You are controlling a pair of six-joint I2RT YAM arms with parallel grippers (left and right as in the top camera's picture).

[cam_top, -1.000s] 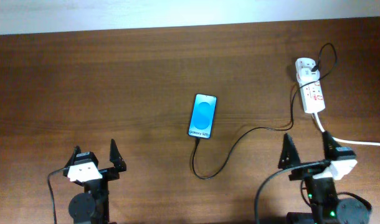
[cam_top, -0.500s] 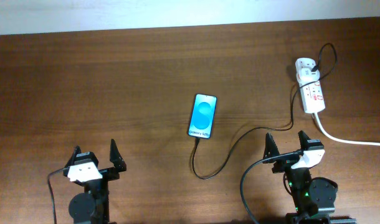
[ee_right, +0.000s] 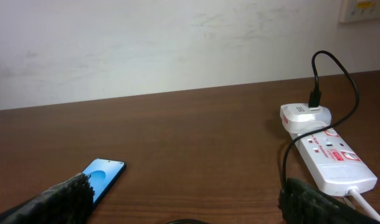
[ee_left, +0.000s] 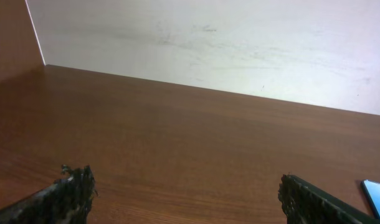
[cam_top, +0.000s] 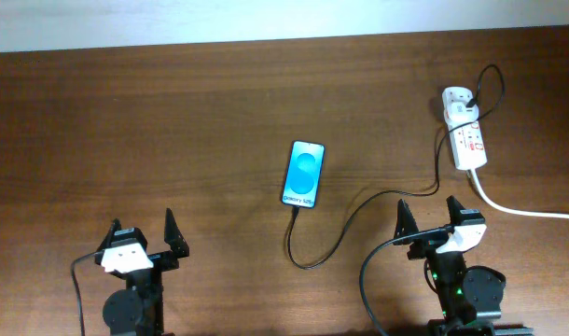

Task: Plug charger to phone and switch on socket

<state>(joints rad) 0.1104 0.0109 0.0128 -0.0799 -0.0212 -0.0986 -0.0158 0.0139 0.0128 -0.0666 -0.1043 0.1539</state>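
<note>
While socket lies ahead-right, right end effector gapes.

Phone mid-table, charger cable between it and the socket

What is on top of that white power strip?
A white plug adapter sits on the far end of the power strip, with a black cable running from its top. Red-marked switches show beside it. The socket holes under the adapter are covered.
</note>
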